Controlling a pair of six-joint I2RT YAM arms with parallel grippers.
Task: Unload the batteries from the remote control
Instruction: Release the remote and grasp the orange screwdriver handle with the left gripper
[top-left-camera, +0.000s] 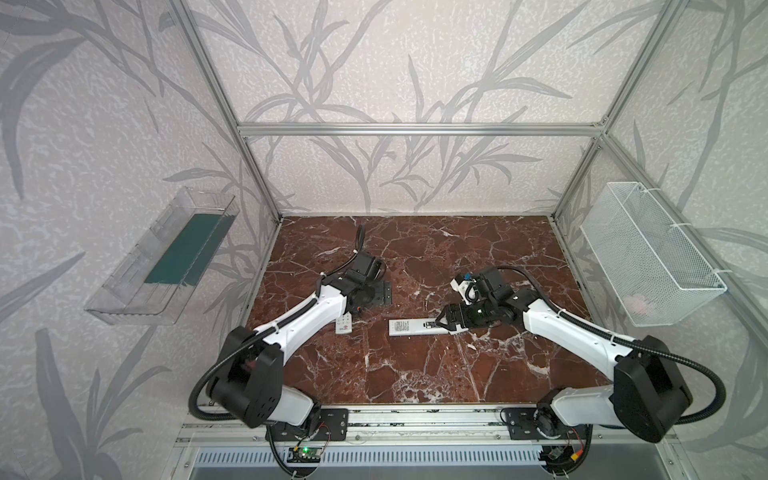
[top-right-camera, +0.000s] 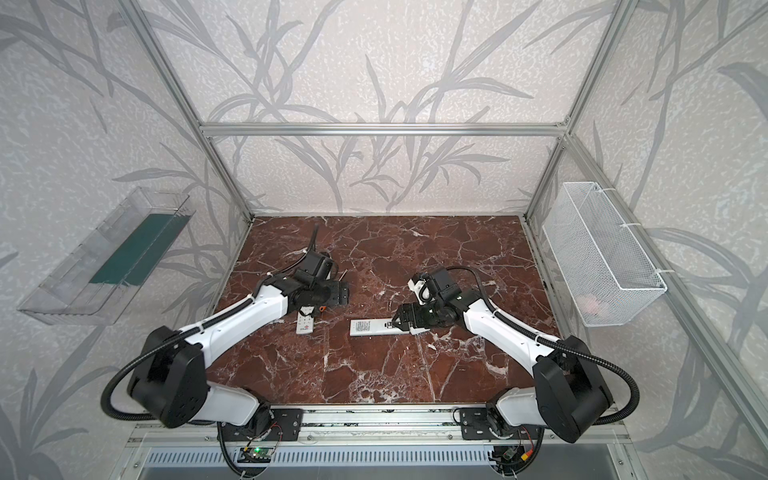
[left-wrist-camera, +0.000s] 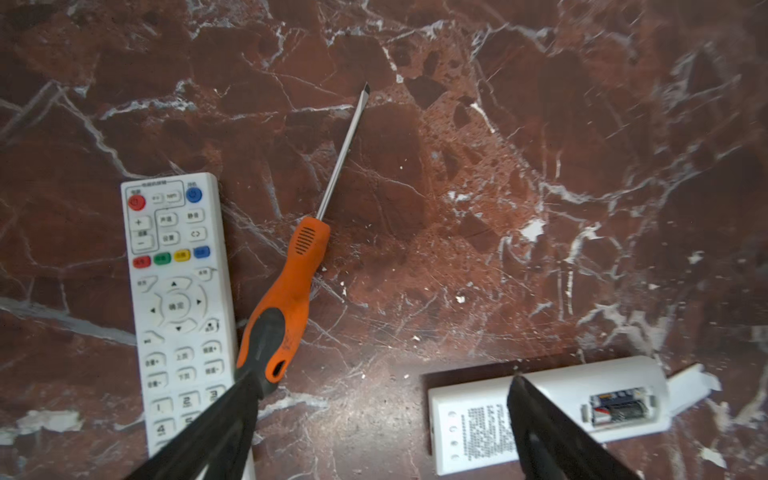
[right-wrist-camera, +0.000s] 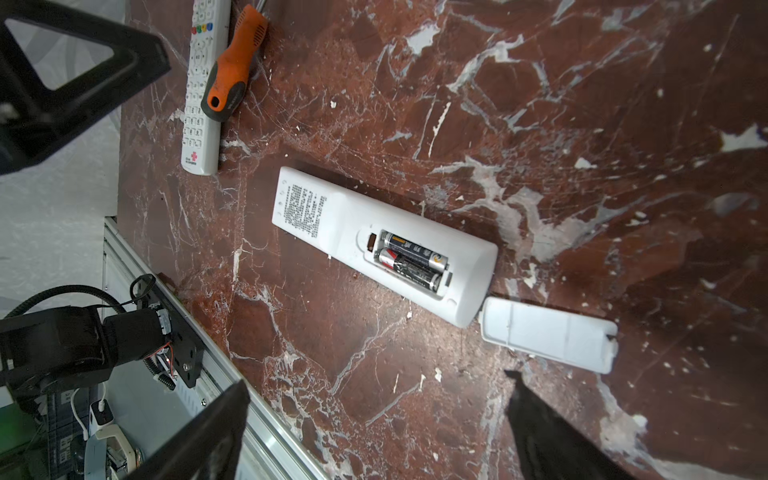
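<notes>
right gripper (right-wrist-camera: 376, 380) spread, left gripper (left-wrist-camera: 382, 378) spread, batteries (right-wrist-camera: 411, 259) lying lengthwise along remote (right-wrist-camera: 345, 216)

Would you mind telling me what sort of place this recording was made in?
Probably a robot test cell: an aluminium-profile frame encloses a red marble-patterned tabletop, and two white-and-black arms are bolted to its front rail.

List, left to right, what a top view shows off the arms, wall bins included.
clear plastic tray on the left wall → button-side-up remote → face-down remote → white wire basket on the right wall
</notes>
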